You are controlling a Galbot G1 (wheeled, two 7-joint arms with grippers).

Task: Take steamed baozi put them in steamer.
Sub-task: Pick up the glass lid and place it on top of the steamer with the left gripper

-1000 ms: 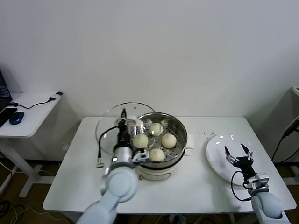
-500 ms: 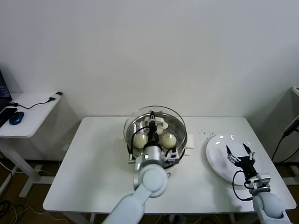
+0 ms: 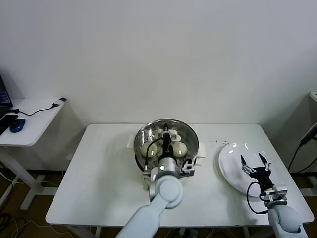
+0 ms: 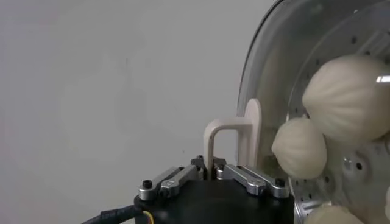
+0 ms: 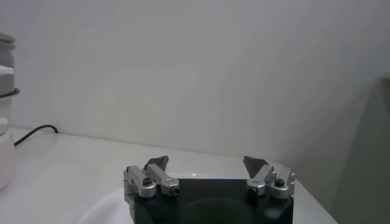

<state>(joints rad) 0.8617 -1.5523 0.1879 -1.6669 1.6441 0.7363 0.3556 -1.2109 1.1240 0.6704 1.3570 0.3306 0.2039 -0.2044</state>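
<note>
The steamer (image 3: 194, 144) stands at the table's middle with the glass lid (image 3: 153, 130) over it. Cream-white steamed baozi (image 3: 146, 149) (image 3: 180, 148) show through the glass. My left gripper (image 3: 167, 136) is above the pot's centre, shut on the lid's white handle (image 3: 171, 133). In the left wrist view the left gripper (image 4: 212, 165) pinches that handle (image 4: 228, 137), with baozi (image 4: 347, 97) (image 4: 298, 148) behind the glass on the perforated tray (image 4: 359, 165). My right gripper (image 3: 253, 162) (image 5: 206, 164) hangs open over the white plate (image 3: 230, 158), holding nothing.
The flat white plate (image 5: 109, 204) lies at the table's right side. A side table (image 3: 29, 121) with cables and a mouse stands far left. A power cord (image 5: 33, 134) runs along the table behind the steamer.
My left gripper carried the glass lid from the steamer's left side rightwards to over the pot. The right gripper stayed where it was.
</note>
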